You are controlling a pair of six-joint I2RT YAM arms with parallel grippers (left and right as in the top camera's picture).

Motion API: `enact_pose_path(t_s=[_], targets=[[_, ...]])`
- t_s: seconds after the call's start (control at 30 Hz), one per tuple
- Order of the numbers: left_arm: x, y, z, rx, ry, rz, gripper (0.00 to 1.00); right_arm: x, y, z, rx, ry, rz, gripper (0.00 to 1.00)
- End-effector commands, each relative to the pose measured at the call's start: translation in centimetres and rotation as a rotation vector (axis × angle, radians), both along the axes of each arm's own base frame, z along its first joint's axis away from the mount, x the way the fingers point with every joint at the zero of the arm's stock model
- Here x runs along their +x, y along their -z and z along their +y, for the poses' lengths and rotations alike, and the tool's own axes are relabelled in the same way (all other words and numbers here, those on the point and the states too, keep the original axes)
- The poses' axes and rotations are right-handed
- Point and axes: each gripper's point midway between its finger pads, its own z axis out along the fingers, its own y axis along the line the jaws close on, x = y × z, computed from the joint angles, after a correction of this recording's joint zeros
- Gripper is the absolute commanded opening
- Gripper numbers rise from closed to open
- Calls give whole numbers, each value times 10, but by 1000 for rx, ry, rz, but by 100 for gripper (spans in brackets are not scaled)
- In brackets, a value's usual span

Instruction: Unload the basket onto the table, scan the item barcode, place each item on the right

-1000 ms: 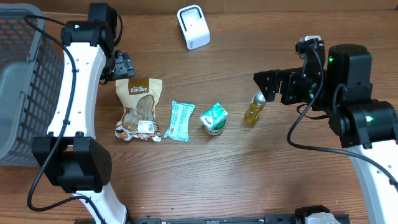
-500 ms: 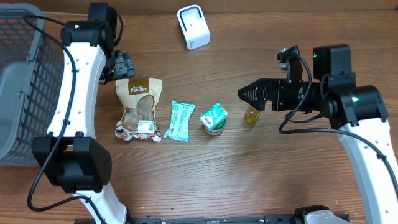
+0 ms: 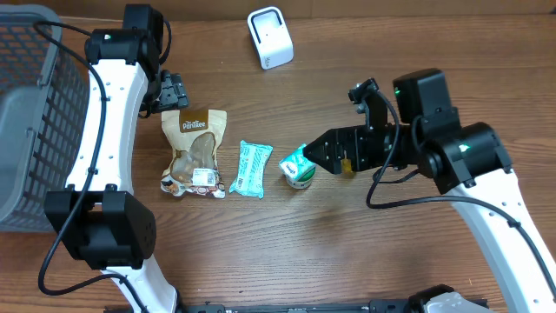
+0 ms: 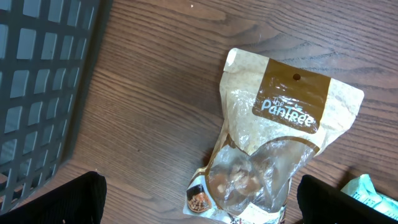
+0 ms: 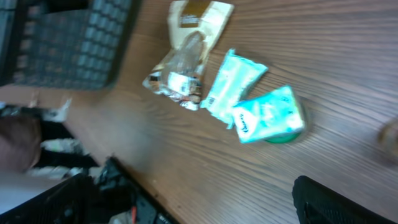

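**Mock shop checkout on a robot test bench.** A brown wood-grain table [image 3: 261,252] carries a white boxy barcode scanner [image 3: 270,36], a grey plastic lattice shopping basket [image 3: 30,104] and a row of packaged groceries: tan snack pouch [image 3: 194,152], teal wrapped packet [image 3: 252,168], teal-and-white carton [image 3: 298,165]. Two white-and-black robot arms [image 3: 109,130] flank the goods.

left arm [image 3: 111,113], right arm [image 3: 502,210]: white links — black joints [image 3: 104,228] | black cables [image 3: 391,202] | green status lights [image 3: 461,146]
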Motion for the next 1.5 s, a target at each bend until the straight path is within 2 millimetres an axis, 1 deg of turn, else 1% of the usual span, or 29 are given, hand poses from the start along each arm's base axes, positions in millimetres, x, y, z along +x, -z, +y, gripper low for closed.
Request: enact_pose_path(t_s=[0.0,0.17,0.33,0.4,0.5,0.63,0.8,0.93,1.2,1.27,1.3,1.37,1.4,1.43,1.47], targets=[[3,-10,0,12,5,-28,99,9,2,-4,-93,118,-15,100],[3,-10,0,12,5,-28,100,3,7,8,-138,110,-30,100],[3,-10,0,12,5,-28,100,6,13,6,-166,204,5,100],[3,-10,0,12,5,-28,100,7,17,7,-182,206,5,100],[3,-10,0,12,5,-28,100,10,27,8,-214,231,25,100],[3,-10,0,12,5,-28,100,11,47,19,-253,201,67,100],[3,-10,0,12,5,-28,100,12,64,28,-283,176,100,100],[3,-10,0,12,5,-28,100,15,66,27,-292,183,89,100],[3,-10,0,12,5,-28,100,24,60,33,-262,183,47,100],[3,-10,0,12,5,-29,99,27,58,34,-256,186,35,93],[3,-10,0,12,5,-29,100,31,57,35,-254,194,18,87],[3,-10,0,12,5,-28,100,37,54,34,-255,209,-9,77],[3,-10,0,12,5,-28,99,40,53,34,-256,218,-22,70],[3,-10,1,13,5,-28,100,43,52,33,-260,228,-37,66],[3,-10,0,12,5,-28,100,44,52,32,-263,232,-41,64]])
